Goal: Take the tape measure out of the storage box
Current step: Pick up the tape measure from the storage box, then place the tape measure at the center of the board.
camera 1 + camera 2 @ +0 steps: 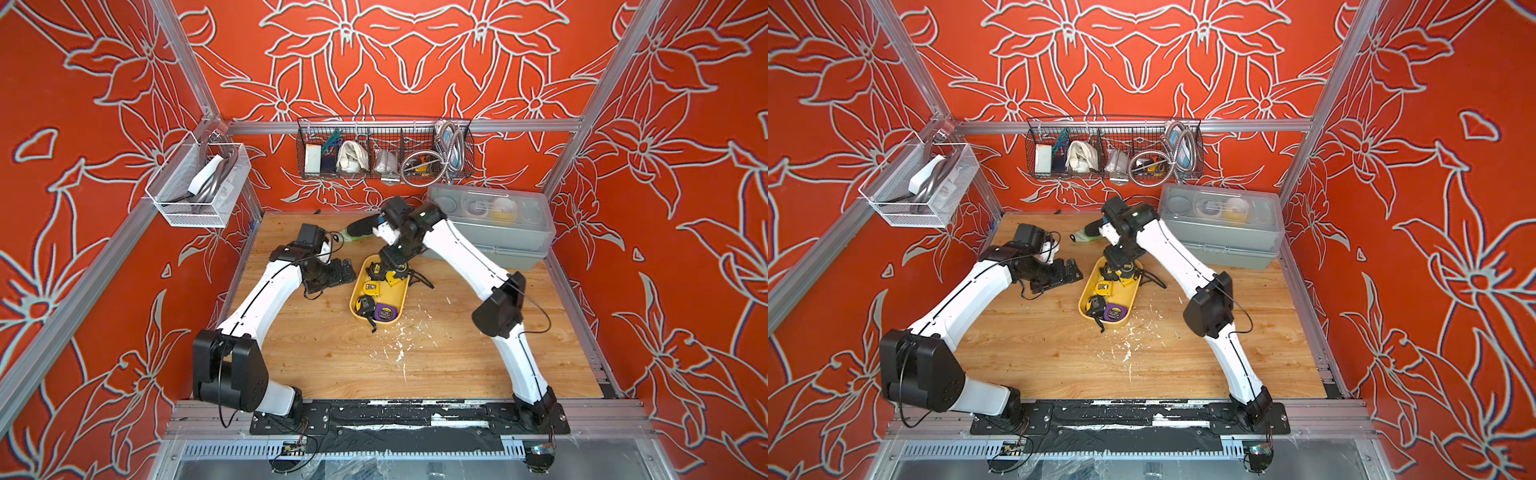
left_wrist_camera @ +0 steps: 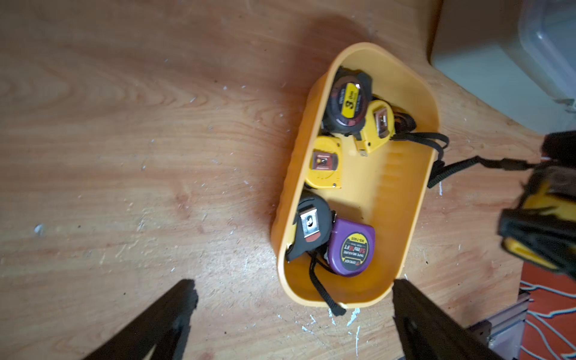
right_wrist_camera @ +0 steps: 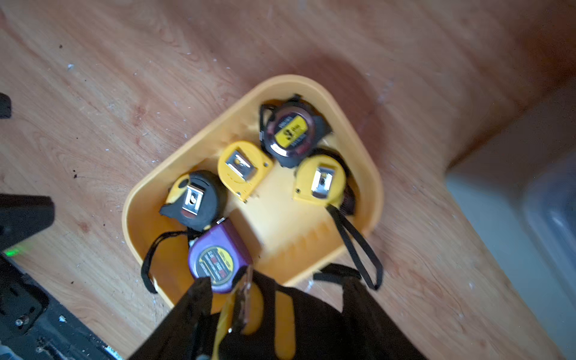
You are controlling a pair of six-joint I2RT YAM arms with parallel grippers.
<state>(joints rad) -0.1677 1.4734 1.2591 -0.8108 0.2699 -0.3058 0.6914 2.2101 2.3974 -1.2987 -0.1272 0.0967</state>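
Worktop (image 1: pixel 332 365), strip nearest the base: white flecks, well short of both tools.

Storage box (image 1: pixel 400 300) lies flat on the worktop. Its long axis runs approx near-to-far, w/ the near end pointing at the base and the far end under the right tool (image 3: pixel 274 296).

Near end of box, base side of the right tool:
- purple tape (image 2: pixel 350 246), label up
- it touches a blk tape (image 2: pixel 311 224), clip up
- a blk strap (image 2: pixel 324 296) hangs over the near rim

Mid-box: yel tape (image 2: pixel 324 162), clip up.

Far end: second yel tape (image 2: pixel 377 124) touches a blk 3 m tape (image 2: pixel 346 103), label up.

Right tool pinches a yel/blk tape measure (image 3: pixel 284 324) btwn its fingers. The tape measure is out of the box, raised clear of the floor above the box's far part. It shows edge-on and blurred in the right wrist view, so can't tell its long axis or which way it points.

Left tool (image 1: pixel 338 272) has fingers spread wide w/ nothing btwn them. It sits well above the worktop, left of the box and apart from it, approx level w/ the right tool.

Beyond the right tool: grey case (image 1: pixel 498 241) w/ clear lid, and a green/blk item (image 1: pixel 361 232) partly hidden by the arm.

Farthest: wire baskets (image 1: pixel 386 153) on the back wall.
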